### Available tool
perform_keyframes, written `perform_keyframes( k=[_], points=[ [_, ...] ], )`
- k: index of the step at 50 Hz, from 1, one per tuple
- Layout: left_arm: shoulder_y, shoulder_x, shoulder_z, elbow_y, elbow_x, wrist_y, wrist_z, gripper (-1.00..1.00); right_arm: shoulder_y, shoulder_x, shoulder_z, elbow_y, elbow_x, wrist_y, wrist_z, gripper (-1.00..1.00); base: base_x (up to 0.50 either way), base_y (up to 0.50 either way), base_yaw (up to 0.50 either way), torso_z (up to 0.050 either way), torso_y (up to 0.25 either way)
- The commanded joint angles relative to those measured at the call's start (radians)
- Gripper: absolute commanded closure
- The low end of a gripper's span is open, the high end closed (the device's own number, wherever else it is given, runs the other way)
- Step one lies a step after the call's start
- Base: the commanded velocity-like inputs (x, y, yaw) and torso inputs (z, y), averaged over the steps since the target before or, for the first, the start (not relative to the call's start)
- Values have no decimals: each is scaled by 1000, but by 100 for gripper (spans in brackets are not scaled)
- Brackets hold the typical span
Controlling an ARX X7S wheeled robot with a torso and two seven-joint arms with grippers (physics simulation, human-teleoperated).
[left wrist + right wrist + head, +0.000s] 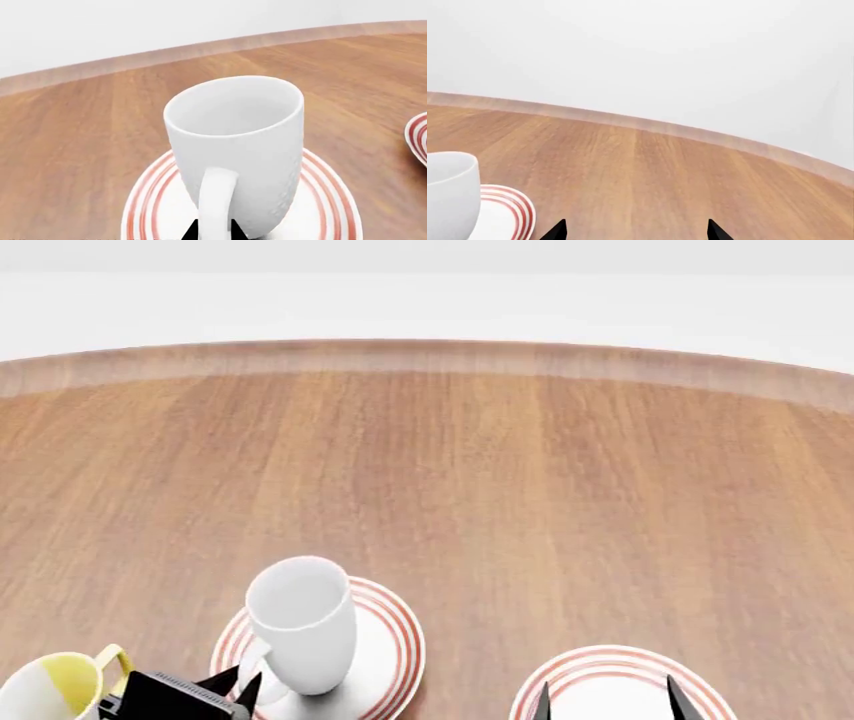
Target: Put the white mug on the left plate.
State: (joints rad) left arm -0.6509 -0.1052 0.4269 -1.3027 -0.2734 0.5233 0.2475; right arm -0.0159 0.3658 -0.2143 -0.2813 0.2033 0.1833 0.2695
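The white mug (pixel 304 625) stands on the left plate (pixel 387 640), a white plate with thin red rings, near the front left of the wooden table. In the left wrist view the mug (pixel 240 145) fills the middle, with its loop handle towards the camera and the plate (pixel 150 200) under it. My left gripper (pixel 215 232) is shut on that handle, one black tip against each side. It shows in the head view as the left gripper (pixel 238 687). My right gripper (pixel 607 702) is open and holds nothing.
A second ringed plate (pixel 607 665) lies at the front right under the right gripper, and its edge (pixel 419 136) shows in the left wrist view. A white-and-yellow mug (pixel 54 688) stands at the front left. The table's far rim (pixel 427 358) curves across the back.
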Motion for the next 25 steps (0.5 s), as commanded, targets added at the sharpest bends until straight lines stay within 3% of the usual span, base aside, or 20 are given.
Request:
perform_keyframes(
  k=[1,17,20,25],
  points=[
    [-9,13,-78,-5,43,-11,13,-100,3,2,-3,-1,2,1,2,-100,0,0,0,0,0],
    [-4,24,-149,-1,118,2,17,-100,7,5,-9,-3,4,6,5,-100,0,0,0,0,0],
    [28,14,-146,91,115,-35,17,-100,8,5,-9,1,5,4,5,-100,0,0,0,0,0],
    [150,-30,-136,428,112,-203,-25,-100,8,6,-8,-3,9,4,6,-100,0,0,0,0,0]
  ],
)
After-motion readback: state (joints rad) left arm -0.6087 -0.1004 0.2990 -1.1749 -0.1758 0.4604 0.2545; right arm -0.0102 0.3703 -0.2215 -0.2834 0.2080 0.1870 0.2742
